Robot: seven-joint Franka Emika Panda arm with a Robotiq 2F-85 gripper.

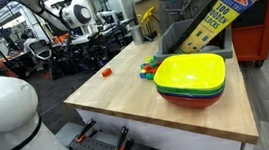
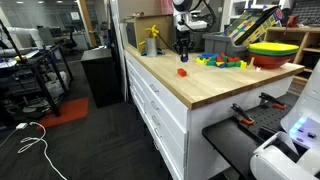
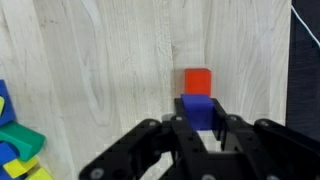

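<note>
My gripper [image 3: 198,118] is shut on a small blue block [image 3: 198,106] and holds it above the wooden tabletop [image 3: 100,70]. A red block [image 3: 197,80] lies on the wood just beyond the blue one in the wrist view. In an exterior view the gripper [image 2: 182,45] hangs a little above the red block [image 2: 182,71], apart from it. The red block also shows alone on the table in an exterior view [image 1: 105,73].
A pile of coloured blocks [image 2: 222,61] [image 1: 151,69] [image 3: 15,140] lies near a stack of yellow, green and red bowls [image 1: 190,79] [image 2: 272,50]. A wood-blocks box [image 1: 214,16] leans at the back. A yellow object [image 2: 152,40] stands by the far edge.
</note>
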